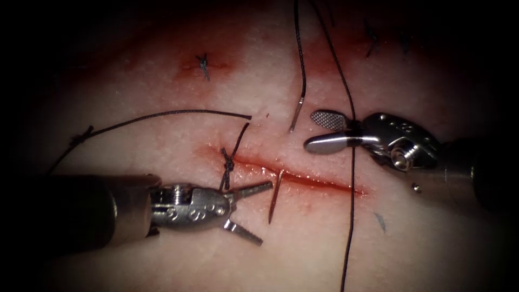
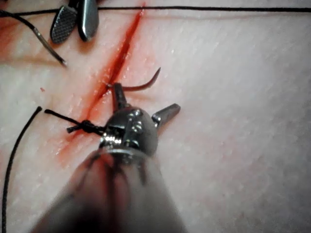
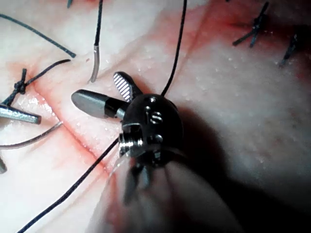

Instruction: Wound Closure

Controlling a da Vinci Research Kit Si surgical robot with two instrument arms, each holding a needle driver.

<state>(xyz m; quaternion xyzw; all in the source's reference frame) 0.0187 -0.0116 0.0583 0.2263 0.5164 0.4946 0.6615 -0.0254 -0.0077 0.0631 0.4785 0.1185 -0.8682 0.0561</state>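
The cut (image 1: 303, 179) runs across the tissue (image 1: 421, 238), wet with red fluid. The curved needle (image 1: 274, 199) is in the tissue. Its pointed part sticks out at the cut's near edge and its tail (image 1: 295, 118) stands out on the far side, where the thread (image 1: 300, 59) leads away. My left tool (image 1: 265, 213) lies just left of the needle's point with its jaws open, holding nothing. The needle (image 2: 146, 83) arcs close beside one jaw of my left tool (image 2: 143, 103). My right tool (image 1: 320, 131) hovers over the far side, open and empty. A long thread (image 1: 352, 178) crosses behind its jaw hinge.
A tied knot (image 1: 228, 162) with two tails closes the cut's left end. A loose thread (image 1: 162, 115) lies across the tissue at the left. Finished stitches sit farther back (image 1: 204, 66) and at the upper right (image 1: 372, 39).
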